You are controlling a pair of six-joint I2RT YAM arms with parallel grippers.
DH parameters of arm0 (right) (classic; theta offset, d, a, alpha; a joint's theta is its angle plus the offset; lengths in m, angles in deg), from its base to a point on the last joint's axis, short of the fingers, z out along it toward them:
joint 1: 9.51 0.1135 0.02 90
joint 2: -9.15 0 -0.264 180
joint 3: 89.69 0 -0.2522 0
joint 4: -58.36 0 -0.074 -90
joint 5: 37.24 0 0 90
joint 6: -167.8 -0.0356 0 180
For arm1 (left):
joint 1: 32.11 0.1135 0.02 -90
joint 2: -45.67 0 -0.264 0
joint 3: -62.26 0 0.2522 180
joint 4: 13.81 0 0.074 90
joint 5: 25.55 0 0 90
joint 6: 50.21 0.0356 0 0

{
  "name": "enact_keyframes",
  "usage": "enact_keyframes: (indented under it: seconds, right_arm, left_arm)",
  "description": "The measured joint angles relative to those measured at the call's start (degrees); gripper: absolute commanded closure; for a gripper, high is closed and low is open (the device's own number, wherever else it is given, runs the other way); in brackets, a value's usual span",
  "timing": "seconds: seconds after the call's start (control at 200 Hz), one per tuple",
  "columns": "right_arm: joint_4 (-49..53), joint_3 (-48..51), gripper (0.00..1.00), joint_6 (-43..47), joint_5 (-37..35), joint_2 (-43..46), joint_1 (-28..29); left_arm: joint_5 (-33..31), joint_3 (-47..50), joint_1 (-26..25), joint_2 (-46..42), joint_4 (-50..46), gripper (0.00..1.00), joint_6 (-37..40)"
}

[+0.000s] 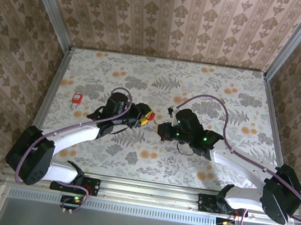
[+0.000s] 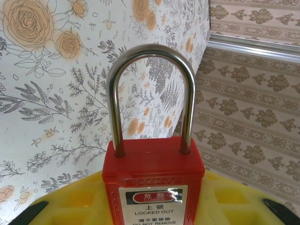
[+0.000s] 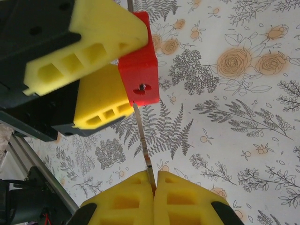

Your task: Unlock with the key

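The padlock hangs above the middle of the table, clamped by its red body between the yellow fingers of the left gripper, whose jaws stand part-way closed on it. Its keyhole faces the right arm. The key is a thin metal blade pinched in the right gripper, whose two yellow pads are pressed together on it. The key's tip reaches the lower edge of the padlock's end face, just under the slot and not in it.

The two grippers meet nose to nose at mid-table, with bare flowered surface all round them. The back wall and both side rails are well apart from them. A small red thing lies on the table to the left, near the left rail and well clear of both arms.

The left wrist view gives the padlock's other end: the steel shackle stands upright with both legs entering the body, and a white label faces the camera. The right wrist view alone gives the keyhole and the key's line to it. The top view gives the room around them.
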Motion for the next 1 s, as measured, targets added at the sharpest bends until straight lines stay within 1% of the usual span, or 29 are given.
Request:
enact_keyframes:
  seconds: [0.145,1.0]
  right_arm:
    - [-0.3,0.0,1.0,-0.5,0.2,-0.4,0.0]
    - [-1.4,0.7,1.0,-1.2,1.2,-1.2,-0.3]
  left_arm:
    - [-0.2,0.4,-0.7,0.0,0.0,0.99,0.0]
    - [-0.6,0.9,-0.7,0.0,0.3,1.0,0.0]
